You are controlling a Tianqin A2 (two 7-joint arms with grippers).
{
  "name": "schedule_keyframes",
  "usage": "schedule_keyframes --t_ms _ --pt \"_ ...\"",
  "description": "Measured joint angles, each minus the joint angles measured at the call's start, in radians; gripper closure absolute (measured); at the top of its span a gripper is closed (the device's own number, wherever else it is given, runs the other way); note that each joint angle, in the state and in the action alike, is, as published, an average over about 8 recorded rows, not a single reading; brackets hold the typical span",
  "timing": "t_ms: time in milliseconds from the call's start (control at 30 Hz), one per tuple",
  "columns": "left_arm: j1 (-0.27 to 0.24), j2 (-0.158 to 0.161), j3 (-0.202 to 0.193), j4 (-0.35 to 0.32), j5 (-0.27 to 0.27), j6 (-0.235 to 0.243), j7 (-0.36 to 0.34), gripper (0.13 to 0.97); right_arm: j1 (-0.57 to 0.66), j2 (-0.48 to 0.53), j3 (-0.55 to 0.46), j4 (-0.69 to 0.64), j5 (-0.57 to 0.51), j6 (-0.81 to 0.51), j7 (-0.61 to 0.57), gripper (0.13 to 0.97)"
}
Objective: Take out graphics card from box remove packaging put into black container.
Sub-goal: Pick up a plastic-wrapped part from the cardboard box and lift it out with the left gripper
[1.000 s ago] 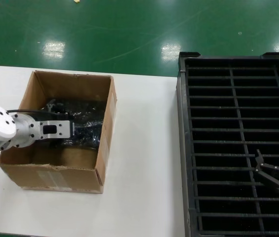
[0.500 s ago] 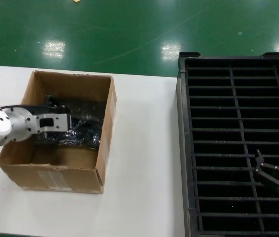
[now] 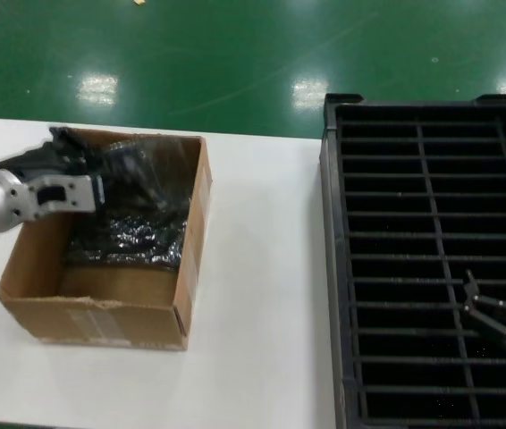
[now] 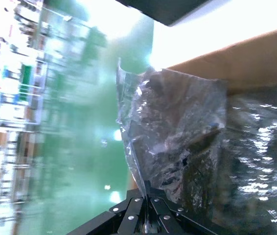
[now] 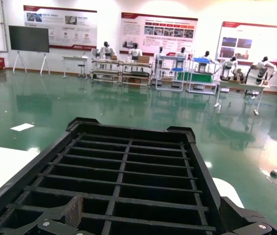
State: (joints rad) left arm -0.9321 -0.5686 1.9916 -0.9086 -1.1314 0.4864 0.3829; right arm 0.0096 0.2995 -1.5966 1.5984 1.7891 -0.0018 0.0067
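Box point(image 3: 101, 286) left of black container point(image 3: 333, 268), both on table point(image 3: 262, 268)

No legible txt, wall posters too blurry

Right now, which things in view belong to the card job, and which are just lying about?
Job:
- box
- packaging, lifted from the box, pinched in the left hand
- black container, slots empty
- right hand, open over the container
- graphics card: not distinguishable inside the bag

Lying about:
- white table and green floor, plus other robots, racks, a screen and posters in the background
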Motion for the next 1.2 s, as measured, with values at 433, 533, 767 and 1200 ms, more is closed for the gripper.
schedule_keyframes --t_ms 433,533,767,1200 --pt "0.315 -0.254 -0.207 -0.598 -0.076 0.015 -0.125 0.957 0.000 0.000 0.000 0.000 0.000 0.000 0.000 0.129" --pt "0.397 -0.301 -0.254 -0.689 -0.162 0.013 -0.091 0.957 0.000 0.000 0.000 0.000 0.000 0.000 0.000 0.129" --pt "0.576 -0.340 -0.335 -0.809 -0.336 0.012 0.000 0.957 0.000 0.000 0.000 0.000 0.000 0.000 0.000 0.129" --pt "0.739 -0.308 -0.334 -0.925 -0.324 -0.023 -0.070 0.957 0.000 0.000 0.000 0.000 0.000 0.000 0.000 0.129"
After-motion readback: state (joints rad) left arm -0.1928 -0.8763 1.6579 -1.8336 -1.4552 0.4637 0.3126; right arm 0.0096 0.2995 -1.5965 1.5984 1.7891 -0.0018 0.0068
